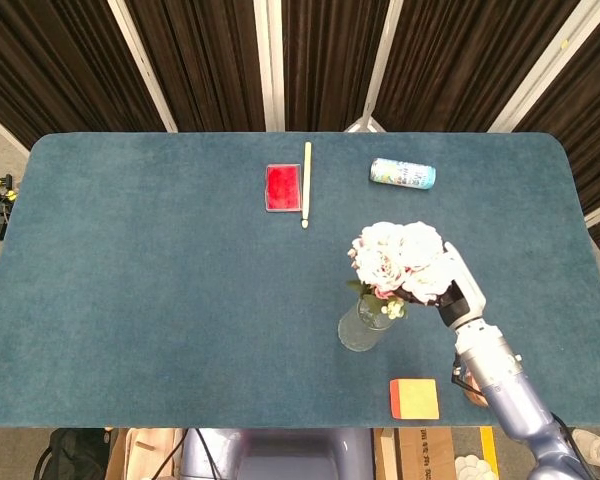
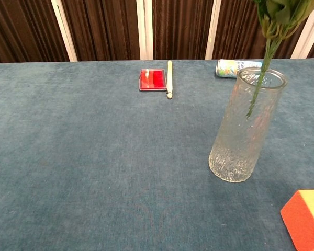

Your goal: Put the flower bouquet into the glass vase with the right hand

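The glass vase (image 2: 244,128) stands upright on the blue table, right of centre; in the head view the vase (image 1: 360,329) is partly covered by blooms. The flower bouquet (image 1: 395,258), pale pink and white, hangs over the vase mouth. Its green stem (image 2: 257,90) reaches down inside the glass, ending about a third of the way in. My right hand (image 1: 458,298) grips the bouquet from the right, just under the blooms. The chest view does not show this hand. My left hand appears in neither view.
A red flat box (image 1: 282,187) and a pale stick (image 1: 306,183) lie at the back centre. A drink can (image 1: 402,173) lies on its side behind the vase. An orange-and-yellow sponge (image 1: 414,398) sits at the front edge, with a brown round object (image 1: 470,385) beside my right forearm.
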